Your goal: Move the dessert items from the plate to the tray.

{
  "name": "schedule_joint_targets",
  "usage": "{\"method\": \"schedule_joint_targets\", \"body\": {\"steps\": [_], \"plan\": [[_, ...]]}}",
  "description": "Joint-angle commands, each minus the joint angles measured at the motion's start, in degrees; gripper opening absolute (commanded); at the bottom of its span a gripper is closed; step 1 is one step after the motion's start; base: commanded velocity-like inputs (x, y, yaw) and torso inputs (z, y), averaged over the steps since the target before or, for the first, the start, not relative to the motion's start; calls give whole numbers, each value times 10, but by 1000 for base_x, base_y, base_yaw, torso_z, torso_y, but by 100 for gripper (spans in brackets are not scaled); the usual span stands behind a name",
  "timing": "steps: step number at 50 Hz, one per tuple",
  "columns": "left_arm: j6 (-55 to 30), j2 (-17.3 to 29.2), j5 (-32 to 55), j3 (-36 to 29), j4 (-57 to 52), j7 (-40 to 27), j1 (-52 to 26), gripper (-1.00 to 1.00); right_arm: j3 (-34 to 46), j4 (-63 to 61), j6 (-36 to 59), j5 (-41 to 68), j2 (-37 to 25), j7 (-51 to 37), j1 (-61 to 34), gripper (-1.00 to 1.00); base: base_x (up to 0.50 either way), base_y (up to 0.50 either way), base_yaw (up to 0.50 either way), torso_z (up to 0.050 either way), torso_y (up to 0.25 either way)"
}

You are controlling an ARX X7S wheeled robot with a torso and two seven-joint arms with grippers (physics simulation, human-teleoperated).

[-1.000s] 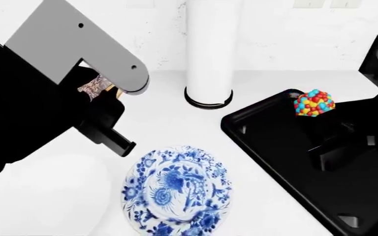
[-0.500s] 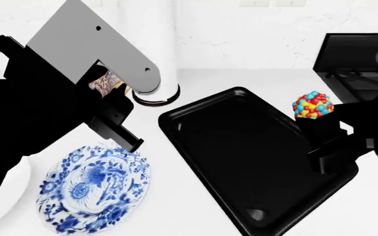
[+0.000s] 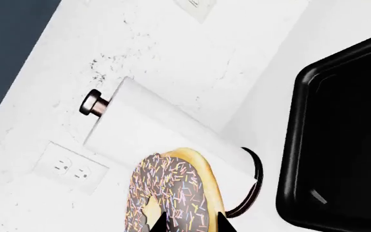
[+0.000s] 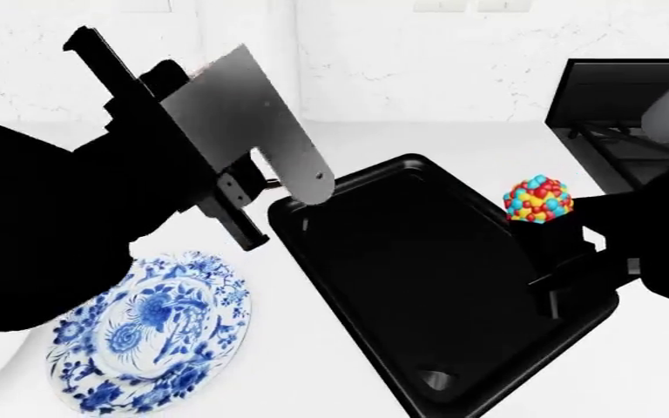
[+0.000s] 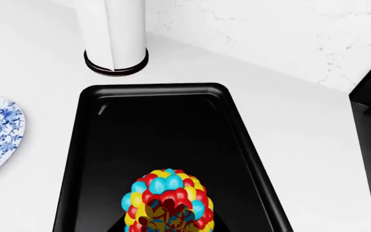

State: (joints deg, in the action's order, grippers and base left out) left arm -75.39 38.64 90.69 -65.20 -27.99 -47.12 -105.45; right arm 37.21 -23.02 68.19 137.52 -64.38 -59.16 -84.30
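White countertop (image 4: pixel 311 383) and a pale marbled wall fill the scene, with one black tray (image 4: pixel 428 261) lying at an angle on the counter between the two arms.

Right gripper (image 5: pixel 168 227) is clamped on the candy ball (image 5: pixel 168 202); in the head view that ball (image 4: pixel 538 199) sits at the tip of the right arm, held up over the tray's far right rim. From the right wrist view the tray (image 5: pixel 95 159) lies directly below and beyond the ball, its floor bare and glossy, and nothing comes between the ball and the tray.

Left gripper (image 3: pixel 189 226) grips the ring donut (image 3: pixel 176 191) on edge, the dark fingertips (image 3: pixel 227 226) just showing on either side of its lower part. In the head view the donut is hidden behind the left arm's grey link (image 4: pixel 259 122), which reaches to the tray's far left corner. From the left wrist view the tray's rim (image 3: pixel 295 145) is off to one side of the donut, apart from it.

Beyond the donut stands one paper towel roll (image 3: pixel 153 130) on a black-ringed base; the same roll (image 5: pixel 116 34) stands just past the tray's far end in the right wrist view. One blue-and-white patterned plate (image 4: pixel 149 335) lies on the counter beneath the left arm, beside the tray and not touching it, with nothing on it. One wall outlet (image 3: pixel 71 166) shows near the roll. A dark boxy appliance (image 4: pixel 625 96) stands beyond the right arm, partly out of frame.
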Motion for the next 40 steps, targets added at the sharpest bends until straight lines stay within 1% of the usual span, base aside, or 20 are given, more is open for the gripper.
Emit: {"method": "schedule_joint_targets", "body": {"steps": [1, 7, 11, 17, 19, 25, 29, 32, 38, 40], "plan": [[16, -34, -286, -134, -53, 170, -3, -100, -7, -6, -3, -15, -8, 12, 14, -100, 0, 0, 0, 0, 0], [32, -54, -350, -195, -88, 183, -6, -100, -10, -4, -4, -21, -16, 17, 18, -100, 0, 0, 0, 0, 0], [30, -64, -356, -206, -97, 179, -4, -100, -14, 0, -3, -30, -21, 25, 24, -100, 0, 0, 0, 0, 0], [49, -74, -373, -220, -115, 186, -4, -100, -14, 1, -3, -32, -26, 25, 23, -100, 0, 0, 0, 0, 0], [65, -76, -384, -224, -125, 194, -6, -100, -14, 3, -2, -33, -27, 25, 23, -100, 0, 0, 0, 0, 0], [116, -77, -454, -274, -132, 223, -16, -100, -18, 1, -6, -39, -32, 31, 30, -100, 0, 0, 0, 0, 0], [187, -63, -494, -295, -117, 267, -17, -100, -19, 0, -9, -41, -35, 34, 33, -100, 0, 0, 0, 0, 0], [227, -55, -502, -295, -108, 295, -15, -100, -19, -1, -9, -40, -37, 34, 33, -100, 0, 0, 0, 0, 0], [267, -47, -464, -264, -84, 330, -5, -100, -22, -4, -12, -42, -43, 39, 38, -100, 0, 0, 0, 0, 0], [279, -45, -440, -246, -74, 341, -3, -100, -22, -5, -13, -43, -44, 40, 40, -100, 0, 0, 0, 0, 0]]}}
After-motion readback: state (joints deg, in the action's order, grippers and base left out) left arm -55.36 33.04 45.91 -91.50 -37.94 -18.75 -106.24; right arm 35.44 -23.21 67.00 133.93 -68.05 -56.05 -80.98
